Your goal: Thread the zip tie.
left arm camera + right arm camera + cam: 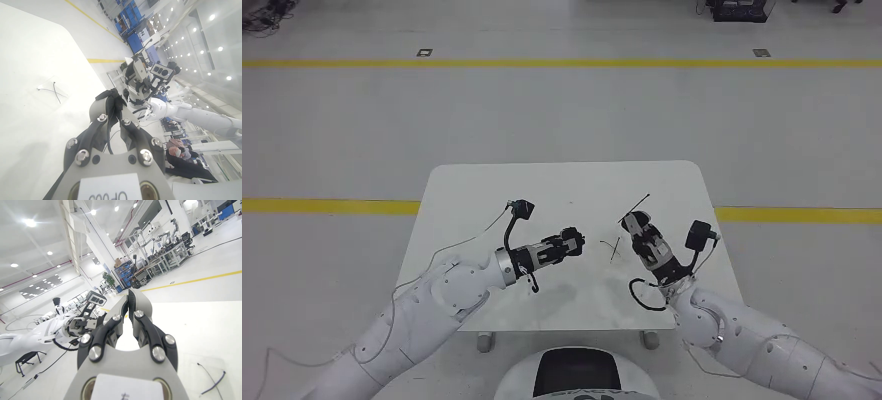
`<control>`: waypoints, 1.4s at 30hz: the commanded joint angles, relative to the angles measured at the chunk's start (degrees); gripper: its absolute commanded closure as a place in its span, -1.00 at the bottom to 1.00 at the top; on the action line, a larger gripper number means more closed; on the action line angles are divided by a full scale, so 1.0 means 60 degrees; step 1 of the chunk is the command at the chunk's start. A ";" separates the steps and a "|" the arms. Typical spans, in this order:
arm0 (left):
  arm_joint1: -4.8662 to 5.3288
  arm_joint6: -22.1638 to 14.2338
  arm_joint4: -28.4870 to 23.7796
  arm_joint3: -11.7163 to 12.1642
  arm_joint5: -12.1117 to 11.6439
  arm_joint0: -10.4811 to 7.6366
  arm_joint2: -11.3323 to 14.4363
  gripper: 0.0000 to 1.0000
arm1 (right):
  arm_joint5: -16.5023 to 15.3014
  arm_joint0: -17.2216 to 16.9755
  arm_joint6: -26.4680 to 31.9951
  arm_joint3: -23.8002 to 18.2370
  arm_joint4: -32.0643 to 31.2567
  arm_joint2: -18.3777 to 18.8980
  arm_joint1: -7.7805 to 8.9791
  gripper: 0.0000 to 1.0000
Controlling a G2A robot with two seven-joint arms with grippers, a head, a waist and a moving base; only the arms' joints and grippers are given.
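**Zip tie pinched upright in the right gripper**

The zip tie (pixel 134 265) stands out from the tips of the right gripper (pixel 129 296) as a thin black strip with its small head at the far end. It rises clear of the table (pixel 542 190) and touches nothing else. The right jaws are clenched on its lower end, pads pressed together.

Across from it, apart and with its tips towards it, is the left gripper (pixel 113 96). Its jaws are also drawn together at the tips, and a thin black strand (pixel 108 130) runs from between the pads back towards the wrist. Whether that strand is another tie I cannot tell.

On the tabletop, between the two grippers and nearer the right one, two more ties (pixel 55 92) lie crossed over each other in an X. They rest on a clear sheet (pixel 47 83) that lies flat on the white surface, and neither gripper touches them. Both arms come in over the table's near edge, the grippers over its near half. The floor beyond carries yellow lines (pixel 332 206).
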 commanded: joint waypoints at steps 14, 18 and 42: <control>0.0000 0.0000 0.0000 0.0000 0.0000 0.0000 0.0000 1.00 | 0.0000 0.0993 -0.0470 0.0175 0.0397 -0.1868 -0.0465 1.00; 0.0000 0.0000 0.0000 0.0000 0.0000 0.0000 0.0000 1.00 | 0.0000 0.0993 -0.0470 0.0175 0.0397 -0.1868 -0.0465 1.00; -0.0448 0.1520 0.0030 0.0277 0.0000 0.0341 0.0402 1.00 | 0.0000 0.0113 -0.0622 0.0220 0.0251 -0.1066 -0.0827 1.00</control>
